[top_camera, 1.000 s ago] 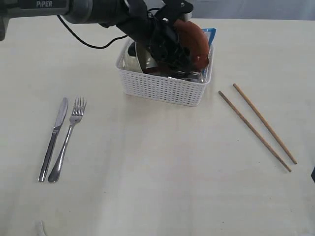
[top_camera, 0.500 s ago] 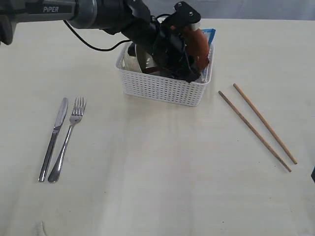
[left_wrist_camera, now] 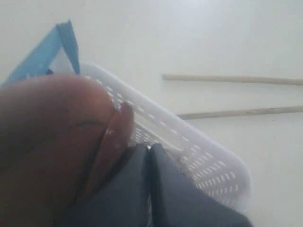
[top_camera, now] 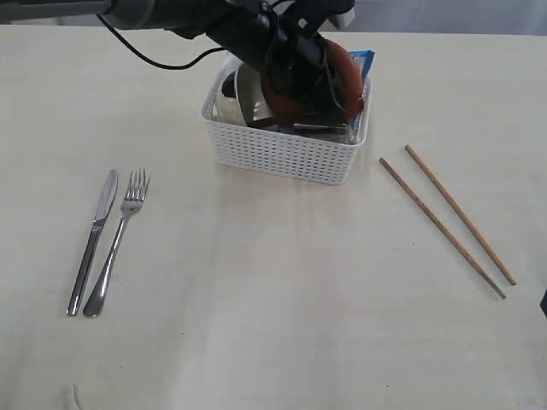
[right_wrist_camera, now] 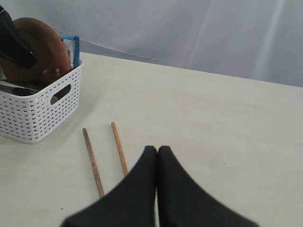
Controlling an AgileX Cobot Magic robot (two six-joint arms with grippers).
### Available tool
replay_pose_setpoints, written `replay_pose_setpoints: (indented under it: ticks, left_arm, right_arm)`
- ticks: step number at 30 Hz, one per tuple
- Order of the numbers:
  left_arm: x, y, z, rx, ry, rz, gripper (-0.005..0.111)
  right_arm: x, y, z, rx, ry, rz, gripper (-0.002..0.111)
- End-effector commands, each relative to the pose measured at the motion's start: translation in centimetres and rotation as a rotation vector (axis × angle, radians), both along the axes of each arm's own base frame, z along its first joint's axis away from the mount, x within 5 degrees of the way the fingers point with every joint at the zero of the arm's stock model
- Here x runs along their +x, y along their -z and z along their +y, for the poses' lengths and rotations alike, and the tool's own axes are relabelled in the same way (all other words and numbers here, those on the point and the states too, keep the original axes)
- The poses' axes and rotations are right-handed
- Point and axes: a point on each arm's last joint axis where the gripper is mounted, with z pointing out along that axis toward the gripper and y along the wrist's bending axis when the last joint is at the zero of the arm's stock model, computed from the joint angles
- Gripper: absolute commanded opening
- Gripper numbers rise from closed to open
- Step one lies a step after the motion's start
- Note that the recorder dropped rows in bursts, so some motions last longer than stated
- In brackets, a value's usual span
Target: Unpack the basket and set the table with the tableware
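The white basket [top_camera: 282, 154] stands at the back of the table [top_camera: 273, 299]. In it the reddish-brown plate [top_camera: 323, 75] stands on edge, with a cream bowl [top_camera: 229, 101] and something steel [top_camera: 323, 130]. My left arm [top_camera: 256, 30] reaches down into the basket. The left gripper [left_wrist_camera: 149, 147] is shut, its tips pressed together right beside the plate [left_wrist_camera: 47, 142], over the basket rim [left_wrist_camera: 189, 142]. Nothing shows between them. Knife [top_camera: 94, 235] and fork [top_camera: 120, 235] lie side by side at the left. Two chopsticks [top_camera: 444, 218] lie at the right. My right gripper [right_wrist_camera: 157, 149] is shut and empty near the chopsticks [right_wrist_camera: 92, 163].
A blue snack bag [top_camera: 364, 60] stands at the basket's far right corner behind the plate. A black cable [top_camera: 162, 73] trails from the left arm over the table behind the basket. A pale curtain [right_wrist_camera: 189, 28] hangs beyond the table's far edge.
The left gripper has gone from open to shut inside the basket and has shifted a little back. The plate now shows more fully and leans slightly further left. The right gripper has not moved.
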Motion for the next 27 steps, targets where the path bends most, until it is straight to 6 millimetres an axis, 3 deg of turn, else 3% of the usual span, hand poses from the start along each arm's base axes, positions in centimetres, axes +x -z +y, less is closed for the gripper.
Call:
replay_pose_setpoints:
  ticks: [1, 4, 6, 8, 10, 12, 19, 27]
  left_arm:
    - [-0.7, -1.9, 0.1, -0.013, 0.025, -0.021, 0.000]
    - [-0.7, -1.8, 0.1, -0.008, 0.033, -0.016, 0.000]
    - [-0.7, -1.3, 0.2, 0.013, 0.040, -0.018, 0.007]
    - [-0.5, -0.6, 0.2, 0.038, 0.048, -0.023, 0.024]
    - [-0.2, 0.3, 0.2, 0.051, 0.039, -0.025, 0.050]
    - [0.1, 1.0, 0.1, 0.054, 0.018, -0.033, 0.064]
    - [0.8, 2.9, -0.5, 0.062, 0.001, -0.087, 0.042]
    - [0.4, 3.8, -1.3, 0.050, 0.045, -0.095, 0.042]
  right_arm:
    - [0.0, 0.0, -0.1, -0.007, 0.008, -0.006, -0.001]
    - [0.0, 0.0, -0.1, -0.007, 0.008, -0.006, -0.001]
    - [0.0, 0.0, -0.1, -0.007, 0.008, -0.006, -0.001]
    - [0.0, 0.0, -0.1, -0.007, 0.008, -0.006, -0.001]
    - [0.0, 0.0, -0.1, -0.007, 0.008, -0.006, -0.001]
    - [0.0, 0.0, -0.1, -0.007, 0.008, -0.006, -0.001]
    - [0.0, 0.0, -0.1, -0.007, 0.008, -0.006, -0.001]
    - [0.0, 0.0, -0.1, -0.007, 0.008, -0.006, -0.001]
